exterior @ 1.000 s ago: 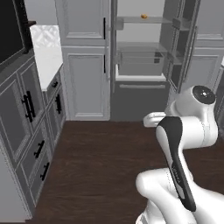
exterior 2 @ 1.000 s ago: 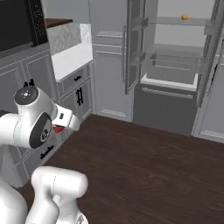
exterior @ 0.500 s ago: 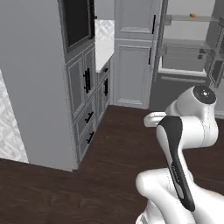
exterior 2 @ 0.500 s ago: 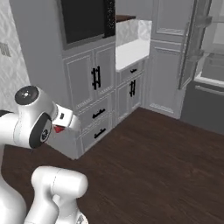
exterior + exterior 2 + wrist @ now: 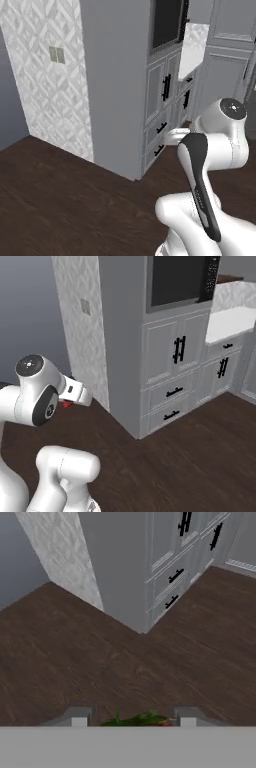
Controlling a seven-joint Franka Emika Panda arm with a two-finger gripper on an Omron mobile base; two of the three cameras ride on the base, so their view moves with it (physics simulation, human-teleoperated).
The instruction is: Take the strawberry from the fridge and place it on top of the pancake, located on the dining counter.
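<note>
Gripping strawberry [image 5: 137, 720], arm folded low.

The strawberry [image 5: 142, 719] is cut off at the bottom of the hand view; only its green leaves and a sliver of red show between the fingertips [image 5: 79, 717]. In the right base view the arm hides all but a red speck [image 5: 66, 404]. Actual finger contact cannot be confirmed.
</note>
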